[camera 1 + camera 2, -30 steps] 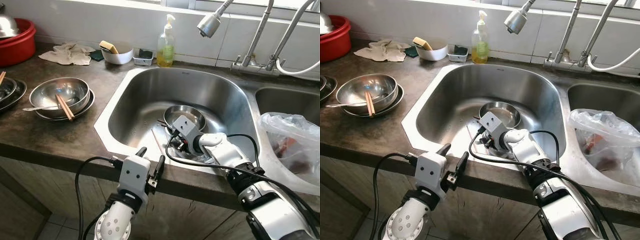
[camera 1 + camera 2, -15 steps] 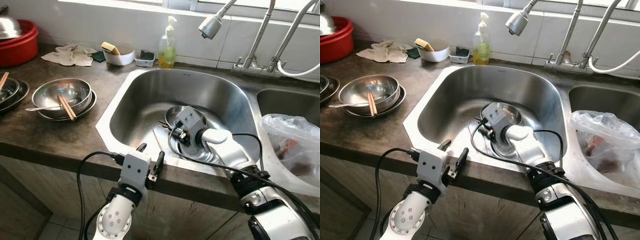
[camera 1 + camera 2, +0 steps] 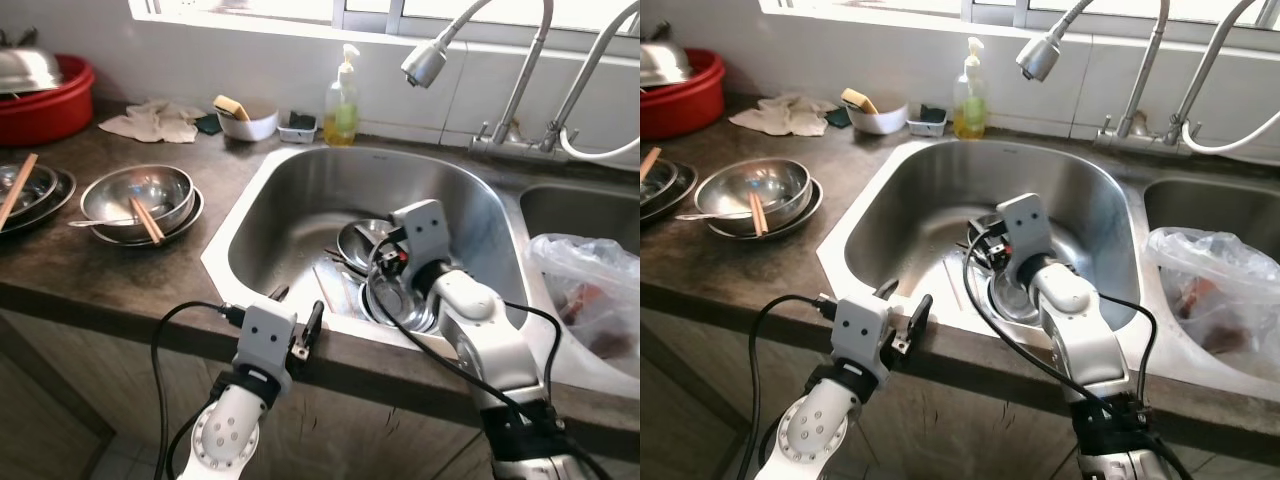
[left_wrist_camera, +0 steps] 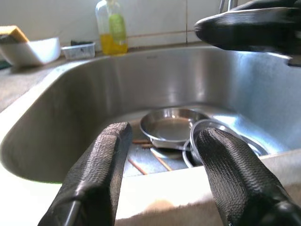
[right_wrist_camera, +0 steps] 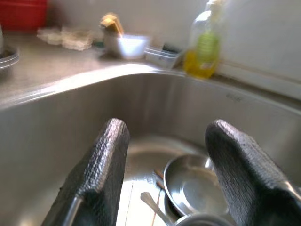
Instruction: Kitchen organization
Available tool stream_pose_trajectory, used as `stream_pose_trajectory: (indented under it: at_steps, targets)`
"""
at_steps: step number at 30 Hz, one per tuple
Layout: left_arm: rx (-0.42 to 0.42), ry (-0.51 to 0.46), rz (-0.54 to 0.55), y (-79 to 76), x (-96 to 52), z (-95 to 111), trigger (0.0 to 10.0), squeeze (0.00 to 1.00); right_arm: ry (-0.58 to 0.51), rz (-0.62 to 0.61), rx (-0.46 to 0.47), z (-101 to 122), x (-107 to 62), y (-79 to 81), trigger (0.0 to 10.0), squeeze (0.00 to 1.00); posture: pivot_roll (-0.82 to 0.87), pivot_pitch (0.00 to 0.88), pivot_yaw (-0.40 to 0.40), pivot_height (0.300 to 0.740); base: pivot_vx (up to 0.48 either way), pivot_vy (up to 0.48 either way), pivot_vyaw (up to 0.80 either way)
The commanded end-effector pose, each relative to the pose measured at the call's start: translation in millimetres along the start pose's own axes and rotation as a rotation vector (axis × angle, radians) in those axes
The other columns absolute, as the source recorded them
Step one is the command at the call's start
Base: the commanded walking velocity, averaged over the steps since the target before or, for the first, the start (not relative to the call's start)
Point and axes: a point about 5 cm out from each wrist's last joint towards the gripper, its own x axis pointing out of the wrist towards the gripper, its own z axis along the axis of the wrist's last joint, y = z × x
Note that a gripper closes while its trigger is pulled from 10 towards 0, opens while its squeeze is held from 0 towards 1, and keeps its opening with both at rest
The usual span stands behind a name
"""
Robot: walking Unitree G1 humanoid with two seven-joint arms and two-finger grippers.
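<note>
Lifting out of the stainless steel sink basin [image 3: 290,210], the right gripper [image 5: 164,174] has risen from among the dishes at the bottom and now hangs above them, fingers apart and holding nothing. That suggests no dish was picked up, so the round steel bowls [image 3: 365,240] and loose wooden chopsticks [image 3: 340,258] remain to be cleared. The left gripper [image 3: 297,322] waits at the counter's front edge, fingers also spread. No readable writing shows, even on the yellow soap pump bottle [image 3: 341,100].
</note>
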Motion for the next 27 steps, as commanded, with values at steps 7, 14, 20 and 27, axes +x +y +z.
stream_pose_trajectory:
  at_steps: [7, 14, 20, 27]
  targets:
    - [-0.009, 0.004, -0.023, -0.1, 1.1, -0.1, 10.0, 0.0, -0.119, -0.114, 0.056, 6.6, -39.3, 9.2, 10.0, 0.0, 0.03, 0.0, -0.012, 0.74, 0.0, 0.0, 0.0]
    - [-0.021, 0.012, -0.005, 3.2, -1.1, -1.6, 10.0, 0.0, -0.078, -0.18, 0.074, -3.5, -61.3, 12.6, 10.0, 0.0, 0.03, 0.0, -0.009, 0.74, 0.0, 0.0, 0.0]
    - [-0.03, 0.023, -0.026, -1.9, -3.6, -3.7, 10.0, 0.0, -0.05, -0.203, 0.09, -8.8, -67.8, 14.0, 10.0, 0.0, 0.02, 0.0, -0.009, 0.74, 0.0, 0.0, 0.0]
    - [-0.028, 0.032, -0.026, -2.2, -5.2, -5.5, 10.0, 0.0, -0.048, -0.2, 0.088, -8.8, -66.4, 15.6, 10.0, 0.0, 0.03, 0.0, -0.013, 0.74, 0.0, 0.0, 0.0]
